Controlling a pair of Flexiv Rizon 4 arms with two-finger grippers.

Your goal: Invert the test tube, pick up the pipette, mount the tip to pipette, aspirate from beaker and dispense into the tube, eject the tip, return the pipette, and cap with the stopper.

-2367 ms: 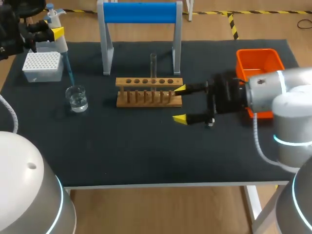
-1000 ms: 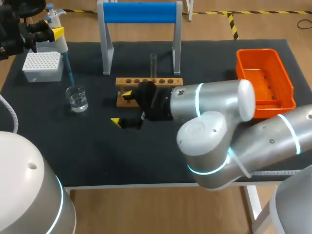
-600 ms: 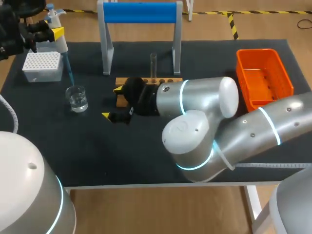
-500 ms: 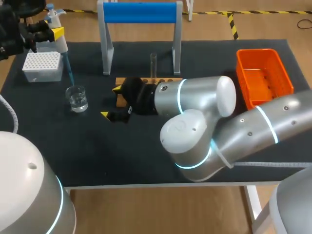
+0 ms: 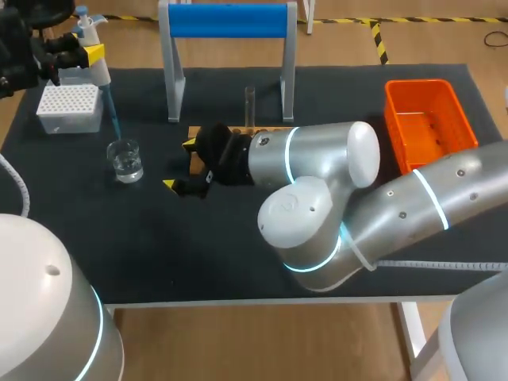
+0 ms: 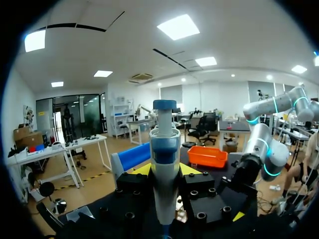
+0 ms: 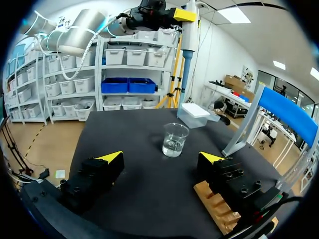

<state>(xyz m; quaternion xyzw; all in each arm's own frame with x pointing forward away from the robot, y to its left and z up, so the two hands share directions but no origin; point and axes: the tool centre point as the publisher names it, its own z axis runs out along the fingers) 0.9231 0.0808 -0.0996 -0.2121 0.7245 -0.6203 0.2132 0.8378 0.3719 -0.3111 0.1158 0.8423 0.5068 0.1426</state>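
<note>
The left claw clamps the pipette above the beaker, while the right claw gapes wide and empty beside the wooden rack.

A lab: pipette, beaker, test-tube rack.

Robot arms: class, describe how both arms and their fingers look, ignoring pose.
The right arm and left arm are rounded silver-grey shells with glowing cyan joint rings. The right gripper and left gripper are black bolted blocks; their fingers end in yellow wedge tips. A grey cable runs alongside.
</note>
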